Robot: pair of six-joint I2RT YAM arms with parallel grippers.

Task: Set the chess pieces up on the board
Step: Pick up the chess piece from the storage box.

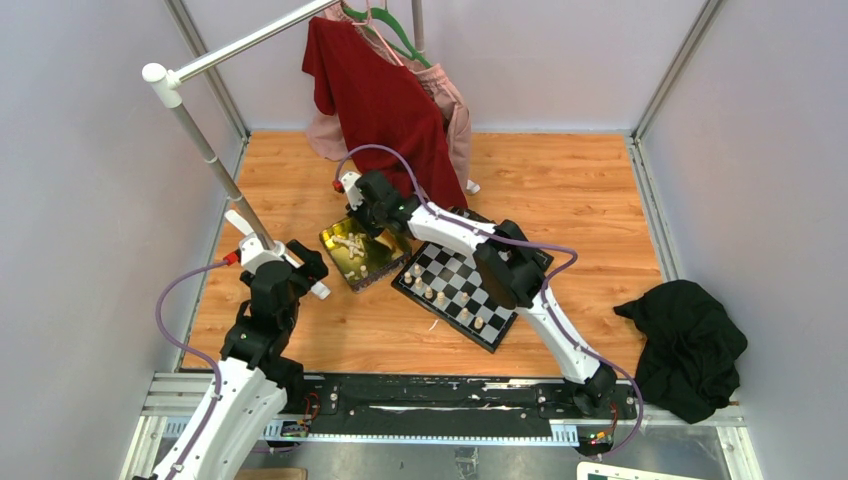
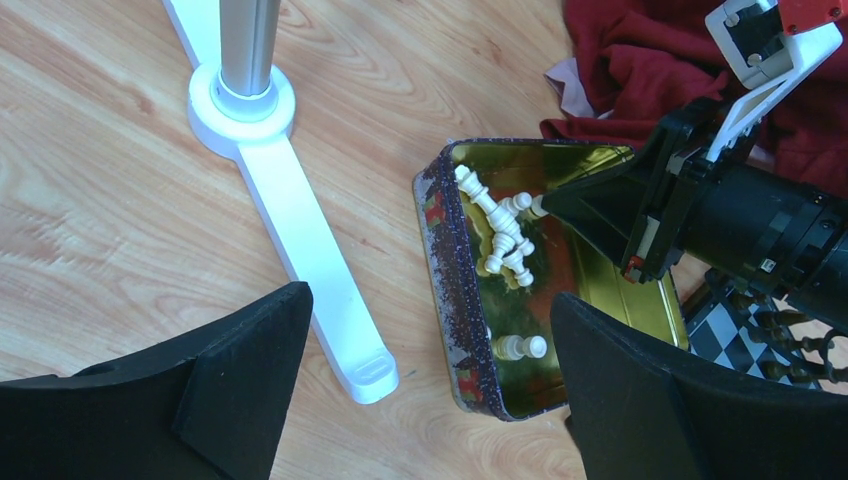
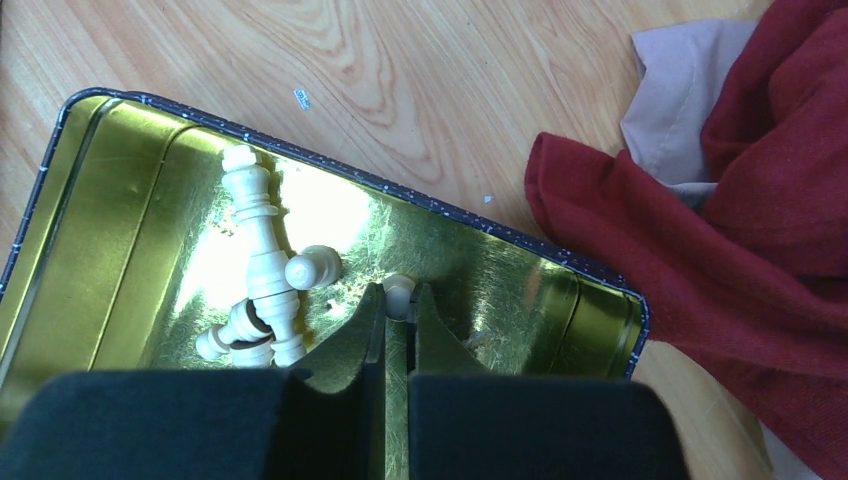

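The left gripper (image 2: pixel 430 310) hangs low over the wooden table (image 1: pixel 560 190), near the left side. Its jaws are wide apart and hold nothing. It is next to the white foot of a clothes rack (image 2: pixel 300 220).

Off to the right, a black cloth (image 1: pixel 690 345) lies in a heap on the table.

The board (image 1: pixel 460 280) lies flat near the middle of the table, turned so one corner points to the front. A few light chess pieces (image 1: pixel 440 297) stand on it, along the edge that faces the left arm. The right arm reaches across over the board.

Just past the board, and to its left, is a shiny gold tin (image 3: pixel 110 230). More cream pieces (image 3: pixel 262 260) lie on their sides in it, in a small pile.

The right gripper (image 3: pixel 398 300) is down inside the tin. Its jaws are closed tight, and a small cream piece (image 3: pixel 399 287) is pinched between the tips. Its round top pokes out past them.

Behind the tin, a red shirt (image 1: pixel 385 100) hangs from the rack over a pink one, and its bottom rests on the table.
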